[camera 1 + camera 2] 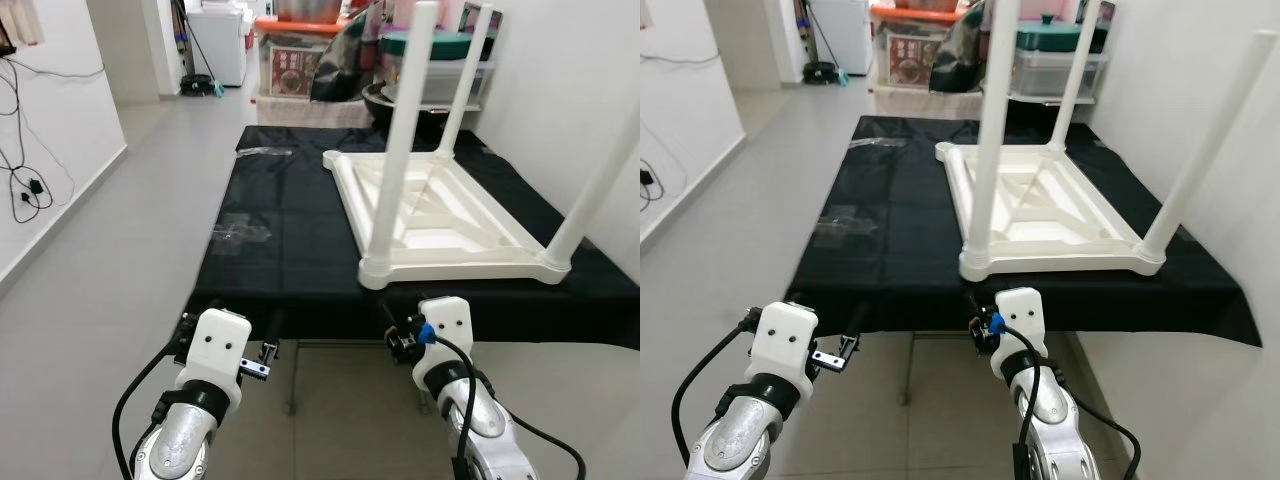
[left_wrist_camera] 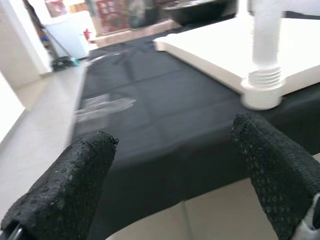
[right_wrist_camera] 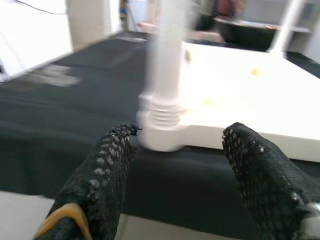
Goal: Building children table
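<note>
Grippers hover nearest, fingers apart: left gripper (image 2: 175, 170), right gripper (image 3: 175, 165) facing a screwed-in leg (image 1: 400, 150). Beyond, the upturned white table (image 1: 440, 215) rests on a black-covered surface (image 1: 290, 230). No legible writing.

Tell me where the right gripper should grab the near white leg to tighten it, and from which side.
Probably low on the near leg, just above the thread showing at its socket. It stands upright at the upturned tabletop's near corner, so bring the open right gripper straight in from the table's front edge, fingers either side.
</note>
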You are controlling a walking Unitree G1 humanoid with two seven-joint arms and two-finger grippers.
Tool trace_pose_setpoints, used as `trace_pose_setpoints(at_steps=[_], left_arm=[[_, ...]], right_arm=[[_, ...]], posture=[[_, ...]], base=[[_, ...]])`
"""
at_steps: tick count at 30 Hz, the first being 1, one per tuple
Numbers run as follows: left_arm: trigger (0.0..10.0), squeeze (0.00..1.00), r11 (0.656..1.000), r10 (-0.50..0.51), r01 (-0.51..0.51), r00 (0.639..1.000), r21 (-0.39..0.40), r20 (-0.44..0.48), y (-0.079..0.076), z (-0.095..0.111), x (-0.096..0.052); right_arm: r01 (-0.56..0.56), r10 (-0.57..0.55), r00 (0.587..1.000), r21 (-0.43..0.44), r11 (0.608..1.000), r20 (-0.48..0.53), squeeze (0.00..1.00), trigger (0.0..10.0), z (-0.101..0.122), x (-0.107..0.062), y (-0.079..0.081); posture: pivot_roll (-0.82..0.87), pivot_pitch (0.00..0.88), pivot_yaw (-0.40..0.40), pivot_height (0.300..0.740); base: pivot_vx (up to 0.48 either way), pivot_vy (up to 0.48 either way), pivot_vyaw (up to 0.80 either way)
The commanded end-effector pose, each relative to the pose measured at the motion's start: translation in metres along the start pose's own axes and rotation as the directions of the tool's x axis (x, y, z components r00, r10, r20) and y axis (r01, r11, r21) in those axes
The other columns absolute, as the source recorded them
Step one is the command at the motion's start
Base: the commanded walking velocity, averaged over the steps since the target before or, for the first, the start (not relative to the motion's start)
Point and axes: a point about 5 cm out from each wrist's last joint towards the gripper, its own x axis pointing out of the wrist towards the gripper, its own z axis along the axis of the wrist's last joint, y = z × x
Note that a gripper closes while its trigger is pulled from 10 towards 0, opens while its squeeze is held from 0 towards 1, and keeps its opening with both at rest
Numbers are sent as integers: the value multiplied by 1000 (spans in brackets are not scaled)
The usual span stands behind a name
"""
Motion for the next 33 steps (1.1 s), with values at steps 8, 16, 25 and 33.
trace_pose_setpoints(at_steps=[8,16,25,33], left_arm=[[10000,0,999,31,-31,999,7,-5,5,1,1],[10000,0,996,83,-84,995,21,56,15,18,6],[10000,0,974,208,-219,966,54,155,46,40,14],[10000,0,968,223,-238,960,76,171,52,44,15]], right_arm=[[10,-10,1000,11,1000,-20,0,10000,-2,4,0],[195,-196,978,29,980,73,0,10000,23,19,-35],[387,-387,905,35,921,177,0,10000,55,34,-65],[371,-372,910,41,928,181,0,10000,58,39,-57]], posture=[[119,6,-59,740],[120,14,-59,740],[129,16,-65,740],[129,17,-65,740]], base=[[0,0,0],[0,0,0],[0,0,0],[214,0,-216]])
